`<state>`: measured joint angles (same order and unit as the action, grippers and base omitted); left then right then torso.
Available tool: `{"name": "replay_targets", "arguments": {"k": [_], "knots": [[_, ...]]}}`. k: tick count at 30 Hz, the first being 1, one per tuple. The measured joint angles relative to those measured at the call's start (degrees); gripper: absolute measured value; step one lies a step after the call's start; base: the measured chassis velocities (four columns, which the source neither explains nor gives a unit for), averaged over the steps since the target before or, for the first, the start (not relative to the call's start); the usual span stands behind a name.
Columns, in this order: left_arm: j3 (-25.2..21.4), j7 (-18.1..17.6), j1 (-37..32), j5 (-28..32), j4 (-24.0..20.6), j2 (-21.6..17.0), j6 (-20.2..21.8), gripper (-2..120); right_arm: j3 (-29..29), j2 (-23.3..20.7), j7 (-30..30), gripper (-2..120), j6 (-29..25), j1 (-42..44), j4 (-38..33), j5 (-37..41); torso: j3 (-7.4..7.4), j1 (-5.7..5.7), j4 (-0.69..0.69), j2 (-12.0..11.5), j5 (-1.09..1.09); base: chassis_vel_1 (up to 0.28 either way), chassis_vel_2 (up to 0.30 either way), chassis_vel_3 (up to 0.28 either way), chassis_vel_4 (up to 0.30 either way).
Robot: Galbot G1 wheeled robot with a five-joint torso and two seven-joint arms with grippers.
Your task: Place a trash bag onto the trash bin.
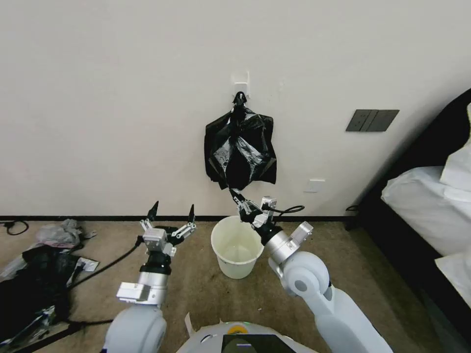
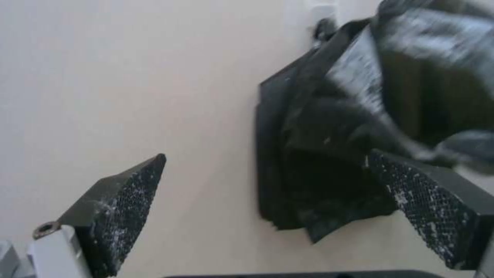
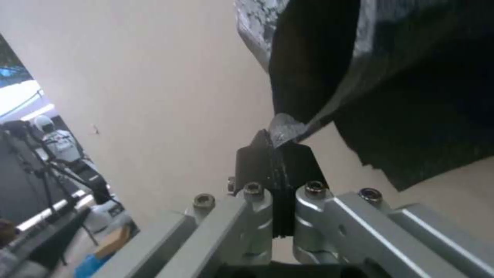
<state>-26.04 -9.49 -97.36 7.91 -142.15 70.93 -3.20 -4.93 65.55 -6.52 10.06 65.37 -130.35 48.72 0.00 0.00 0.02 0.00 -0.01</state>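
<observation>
Head view: right claw (image 1: 234, 194) is pinching the lowest corner of the trash bag (image 1: 240, 152), its tips closed on the film, at centre frame.
Bag: hanging from a white wall hook (image 1: 241, 81), glossy, wrinkled; likely feather-light, limp and slippery.
Hold: the corner is giving little purchase; a gathered fold of film looks safer, since thin plastic may stretch or tear.
Left claw (image 1: 172, 212): spread wide, holding nothing, lower left of the bag.
Trash bin (image 1: 237, 246): standing unlined on the carpet below the bag.

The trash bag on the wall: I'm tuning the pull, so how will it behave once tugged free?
The trash bag is thin, wrinkled film, so probably floppy and light. Its gloss suggests slipperiness, though the right gripper pinches one corner shut. The left gripper waits open.
</observation>
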Motion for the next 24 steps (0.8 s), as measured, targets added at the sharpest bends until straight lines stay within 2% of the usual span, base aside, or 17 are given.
{"name": "replay_targets", "arguments": {"k": [1, 2, 3, 5, 7, 9, 10, 12, 13, 15, 16, 17, 19, 20, 23, 24], "knots": [[-0.18, -0.35, 1.41, 2.39, -0.62, -2.40, 1.61, 100, 0.00, -0.11, 0.00, 0, -0.08, -0.23, 0.12, -0.67, 0.00, 0.00, -0.01, 0.00, 0.00, 0.000, 0.000, 0.000, 0.000], [-0.47, -1.02, 3.76, 6.34, -1.09, -6.95, 3.78, 100, 0.00, -0.40, 0.01, 0, -0.18, -0.49, 0.21, -1.57, 0.00, 0.00, -0.01, 0.00, 0.00, 0.000, 0.000, 0.000, 0.000], [-0.47, -1.02, 3.76, 6.34, -1.09, -6.95, 3.78, 100, 0.00, -0.40, 0.01, 0, -0.18, -0.49, 0.21, -1.57, 0.00, 0.00, -0.01, 0.00, 0.00, 0.000, 0.000, 0.000, 0.000], [-0.81, -2.25, 7.76, 12.58, -1.26, -14.52, 7.14, 100, 0.05, -0.80, 0.20, 0, -0.39, -0.62, 0.33, -2.98, 0.01, 0.00, -0.04, 0.00, 0.00, 0.000, 0.000, 0.000, 0.000], [-0.68, -3.50, 12.98, 19.04, -1.21, -20.93, 9.77, 100, 0.06, -0.95, 0.48, 0, -0.63, -0.58, 0.45, -3.95, 0.00, 0.00, -0.01, 0.00, -0.02, 0.000, 0.000, 0.000, 0.000], [-0.48, -3.81, 14.51, 20.60, -1.09, -22.34, 10.32, 100, 0.05, -0.94, 0.52, 0, -0.72, -0.54, 0.50, -4.14, 0.01, 0.00, -0.02, 0.00, -0.01, 0.000, 0.000, 0.000, 0.000], [0.86, -4.96, 20.89, 25.32, -0.17, -26.63, 12.07, 100, 0.06, -0.92, 0.61, 0, -0.80, -0.51, 0.68, -4.47, 0.01, 0.00, -0.02, 0.00, 0.01, 0.000, 0.000, 0.000, 0.000], [4.18, -6.55, 28.94, 29.88, 1.45, -30.65, 13.92, 100, 0.12, -0.67, 0.68, 0, -0.91, -0.51, 0.98, -4.98, 0.01, 0.00, -0.04, 0.00, -0.01, 0.000, 0.000, 0.000, 0.000], [4.18, -6.55, 28.94, 29.88, 1.45, -30.65, 13.92, 100, 0.12, -0.67, 0.68, 0, -0.91, -0.51, 0.98, -4.98, 0.01, 0.00, -0.04, 0.00, -0.01, 0.000, 0.000, 0.000, 0.000], [10.14, -8.41, 39.62, 34.33, 3.60, -33.71, 15.98, 100, 0.18, -0.34, 0.71, 0, -1.02, -0.56, 1.30, -5.30, 0.01, 0.00, -0.01, 0.00, -0.01, 0.000, 0.000, 0.000, 0.000], [14.12, -9.20, 45.78, 36.08, 5.04, -34.82, 16.70, 100, 0.14, -0.15, 0.72, 0, -1.05, -0.60, 1.41, -5.34, 0.01, 0.00, -0.03, 0.00, 0.00, 0.000, 0.000, 0.000, 0.000], [14.12, -9.20, 45.78, 36.08, 5.04, -34.82, 16.70, 100, 0.14, -0.15, 0.72, 0, -1.05, -0.60, 1.41, -5.34, 0.01, 0.00, -0.03, 0.00, 0.00, 0.000, 0.000, 0.000, 0.000], [21.97, -10.28, 56.03, 38.28, 7.81, -36.13, 17.68, 100, -0.11, 0.02, 0.71, 0, -1.07, -0.71, 1.63, -5.36, 0.01, 0.00, -0.02, -0.01, 0.00, 0.000, 0.000, 0.000, 0.000], [21.97, -10.28, 56.03, 38.28, 7.81, -36.13, 17.68, 100, -0.11, 0.02, 0.71, 0, -1.07, -0.71, 1.63, -5.36, 0.01, 0.00, -0.02, -0.01, 0.00, 0.000, 0.000, 0.000, 0.000], [33.22, -11.86, 70.53, 40.24, 12.18, -35.68, 19.84, 100, -0.51, 0.12, 0.72, 0, -1.13, -0.90, 1.88, -5.36, 0.01, 0.01, -0.01, 0.00, 0.00, 0.000, 0.000, 0.000, 0.000], [33.22, -11.86, 70.53, 40.24, 12.18, -35.68, 19.84, 100, -0.51, 0.12, 0.72, 0, -1.13, -0.90, 1.88, -5.36, 0.01, 0.01, -0.01, 0.00, 0.00, 0.000, 0.000, 0.000, 0.000]]}}
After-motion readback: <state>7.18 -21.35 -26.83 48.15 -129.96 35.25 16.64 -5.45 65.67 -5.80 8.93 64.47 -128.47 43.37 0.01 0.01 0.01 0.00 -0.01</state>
